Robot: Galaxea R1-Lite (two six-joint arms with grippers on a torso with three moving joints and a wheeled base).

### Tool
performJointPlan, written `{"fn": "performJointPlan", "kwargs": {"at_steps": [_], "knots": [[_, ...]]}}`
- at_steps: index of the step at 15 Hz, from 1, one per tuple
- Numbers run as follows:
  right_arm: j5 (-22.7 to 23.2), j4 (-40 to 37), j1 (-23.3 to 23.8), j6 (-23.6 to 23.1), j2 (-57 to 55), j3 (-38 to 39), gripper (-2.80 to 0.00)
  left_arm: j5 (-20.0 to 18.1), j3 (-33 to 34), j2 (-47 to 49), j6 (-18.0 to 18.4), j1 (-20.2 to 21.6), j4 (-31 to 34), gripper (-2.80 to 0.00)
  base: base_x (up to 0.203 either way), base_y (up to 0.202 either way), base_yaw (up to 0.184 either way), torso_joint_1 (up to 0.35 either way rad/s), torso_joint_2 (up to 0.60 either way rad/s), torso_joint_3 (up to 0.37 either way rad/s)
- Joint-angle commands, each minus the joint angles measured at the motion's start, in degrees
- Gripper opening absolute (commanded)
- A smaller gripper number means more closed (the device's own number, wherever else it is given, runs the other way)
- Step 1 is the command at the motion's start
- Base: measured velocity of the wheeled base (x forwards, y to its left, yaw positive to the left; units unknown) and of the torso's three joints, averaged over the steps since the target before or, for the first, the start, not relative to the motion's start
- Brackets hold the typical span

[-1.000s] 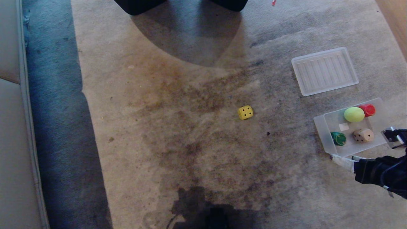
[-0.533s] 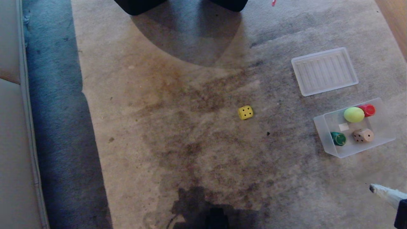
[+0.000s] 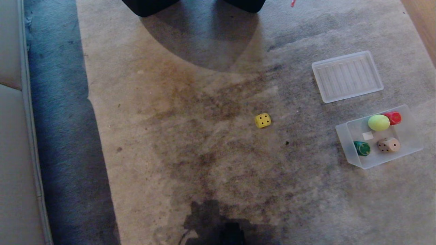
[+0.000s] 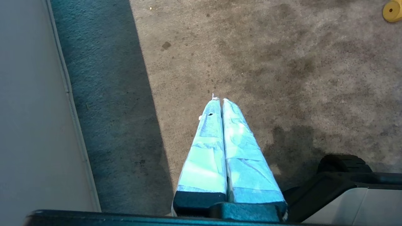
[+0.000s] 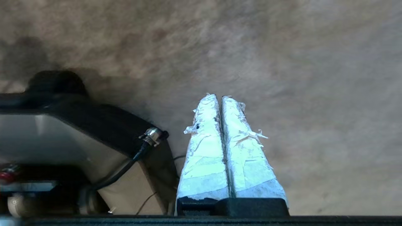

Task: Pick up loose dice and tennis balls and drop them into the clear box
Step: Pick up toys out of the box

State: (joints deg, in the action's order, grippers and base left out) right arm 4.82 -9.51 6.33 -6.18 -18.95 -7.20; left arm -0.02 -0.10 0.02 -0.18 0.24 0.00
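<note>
A yellow die (image 3: 262,120) with dark pips lies loose on the carpet near the middle of the head view; it also shows as a yellow die (image 4: 392,10) at the corner of the left wrist view. The clear box (image 3: 346,136) sits at the right and holds a tennis ball (image 3: 378,123), a dark green round piece (image 3: 362,148), a beige die (image 3: 388,145) and a red piece (image 3: 393,117). Neither arm shows in the head view. My left gripper (image 4: 219,99) is shut and empty over carpet. My right gripper (image 5: 219,96) is shut and empty over bare carpet beside my base.
A flat ribbed translucent lid (image 3: 347,76) lies on the carpet beyond the box. A grey sofa edge (image 3: 13,136) runs along the left, with a dark strip of carpet beside it. Dark furniture feet (image 3: 150,6) stand at the far edge. My base (image 5: 62,138) is beside the right gripper.
My right arm was by the near edge of the clear box with its fingers apart; it pulled back toward me and has left the head view, fingers now shut. The box's contents are unmoved.
</note>
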Motion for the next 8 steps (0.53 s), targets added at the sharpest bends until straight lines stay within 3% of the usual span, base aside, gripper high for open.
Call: {"fn": "performJointPlan", "kwargs": {"at_steps": [1,5,8], "knots": [[-0.9,0.2,-0.7,-0.9,2.6,2.5,-2.80,0.0,0.0,0.0,0.0,0.0,0.0,-2.80,0.000,0.000,0.000,0.000,0.00,0.000],[-3.1,3.2,-0.9,1.3,2.5,4.9,-2.80,0.0,0.0,0.0,0.0,0.0,0.0,-2.80,0.000,0.000,0.000,0.000,0.00,0.000],[-2.9,6.3,-1.2,-1.3,2.5,6.0,-2.80,0.0,0.0,0.0,-0.1,0.0,0.0,-2.80,0.000,0.000,0.000,0.000,0.00,0.000]]}}
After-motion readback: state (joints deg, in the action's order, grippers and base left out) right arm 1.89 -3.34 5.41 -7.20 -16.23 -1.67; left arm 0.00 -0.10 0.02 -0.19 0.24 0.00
